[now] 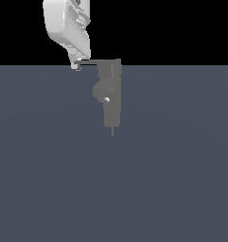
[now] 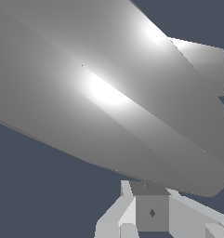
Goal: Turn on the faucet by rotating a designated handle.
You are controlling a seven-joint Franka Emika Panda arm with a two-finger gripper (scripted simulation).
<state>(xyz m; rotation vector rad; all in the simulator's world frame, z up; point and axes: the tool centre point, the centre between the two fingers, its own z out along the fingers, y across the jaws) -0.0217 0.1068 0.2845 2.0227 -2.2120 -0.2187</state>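
Looking at the exterior view, we see the matte grey faucet [image 1: 109,97] standing near the far edge of the dark blue-grey bench [image 1: 172,179], its stepped body carrying a tiny shiny stud [image 1: 106,99] and ending in a thin pin tip [image 1: 112,132]. From its blocky cap [image 1: 109,69] the handle [image 1: 88,61] projects as a thin lever toward the exterior view's left. Our glossy white hand [image 1: 76,64] hangs at the lever's outer end, its tips at or touching the blade; we cannot tell whether it is clenched on the lever or released. In the wrist view a broad grey surface [image 2: 108,93], seen very close, fills most of the picture, with pale blocky parts [image 2: 150,211] below it that we cannot identify.
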